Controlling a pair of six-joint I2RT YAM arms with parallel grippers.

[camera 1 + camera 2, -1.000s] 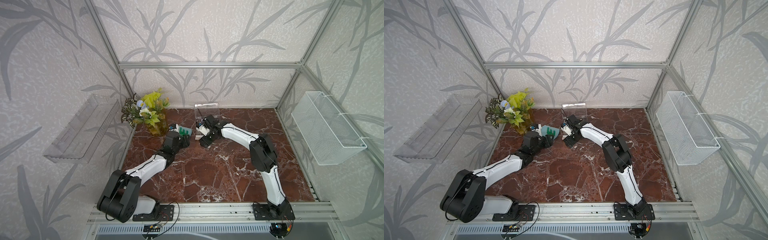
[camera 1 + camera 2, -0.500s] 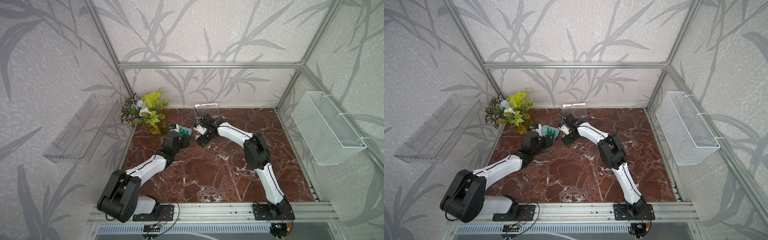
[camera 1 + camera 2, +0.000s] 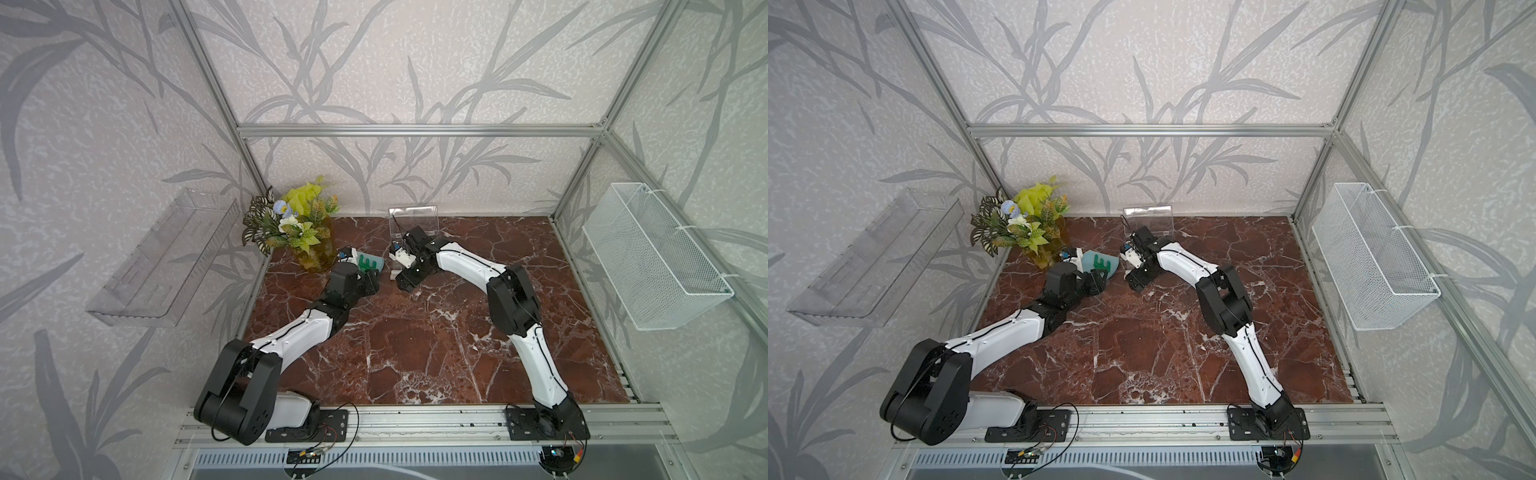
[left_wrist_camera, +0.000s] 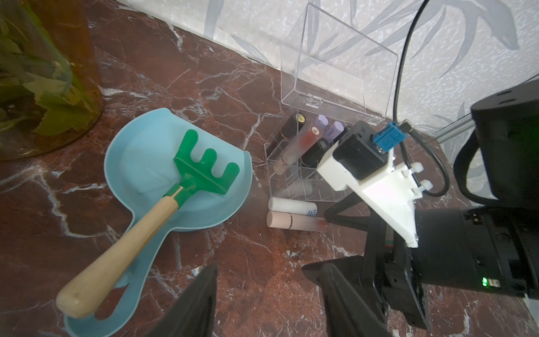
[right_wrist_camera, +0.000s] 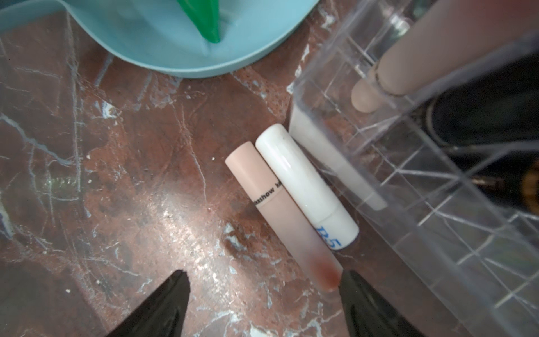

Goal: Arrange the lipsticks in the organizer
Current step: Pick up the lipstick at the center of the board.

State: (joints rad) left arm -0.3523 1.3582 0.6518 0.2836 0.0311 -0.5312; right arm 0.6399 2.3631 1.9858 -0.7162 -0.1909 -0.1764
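The organizer (image 4: 294, 181), a clear gridded box with its lid (image 4: 335, 67) standing open, holds several lipsticks (image 4: 316, 137) upright: dark brown, lilac, beige and black. Two more lipsticks lie side by side on the marble against its wall, a white one (image 5: 306, 186) and a beige one (image 5: 277, 210). My right gripper (image 5: 264, 283) hangs low over them, open, and the beige tube's reddish end lies just inside one fingertip (image 5: 350, 281). My left gripper (image 4: 259, 270) is open and empty over bare marble beside the blue scoop. In both top views the right wrist (image 3: 409, 257) covers the organizer.
A blue scoop (image 4: 131, 151) holding a green toy rake (image 4: 204, 172) lies just left of the organizer. A vase of plants (image 3: 309, 245) stands in the back left corner. A clear wall tray (image 3: 166, 253) and a white wire basket (image 3: 656, 257) hang on the side walls.
The right arm has swung slightly to the left, bringing its gripper closer over the two lying tubes. The left arm has not moved.
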